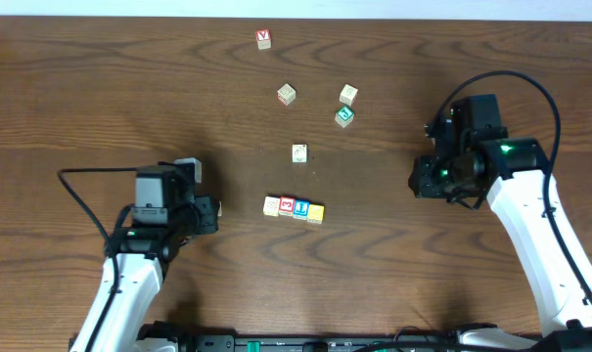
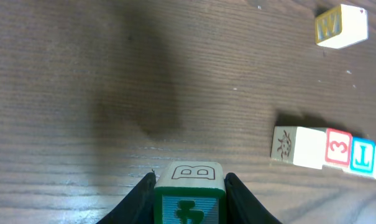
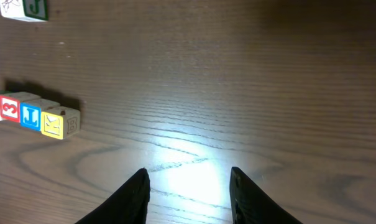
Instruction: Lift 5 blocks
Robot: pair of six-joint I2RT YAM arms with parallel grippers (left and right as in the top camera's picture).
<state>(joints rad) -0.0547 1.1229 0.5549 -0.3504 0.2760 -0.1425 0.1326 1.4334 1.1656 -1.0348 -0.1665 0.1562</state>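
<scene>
Blocks: left jaws clenched on green block (image 2: 189, 177), near left, probably to carry it to the line (image 1: 294, 208). Centre bench (image 1: 80, 88): cream (image 1: 271, 205), red 3 (image 1: 287, 206), blue (image 1: 301, 208), yellow (image 1: 316, 212), touching, likely so they can be squeezed and lifted together. Right jaws partly shut, empty, at right.

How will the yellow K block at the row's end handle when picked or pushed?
Yellow K block looks like a rigid wooden cube: probably stiff and light. Flat faces, so it should slide rather than roll. It touches the blue block, so a push would likely move its neighbour too.
</scene>
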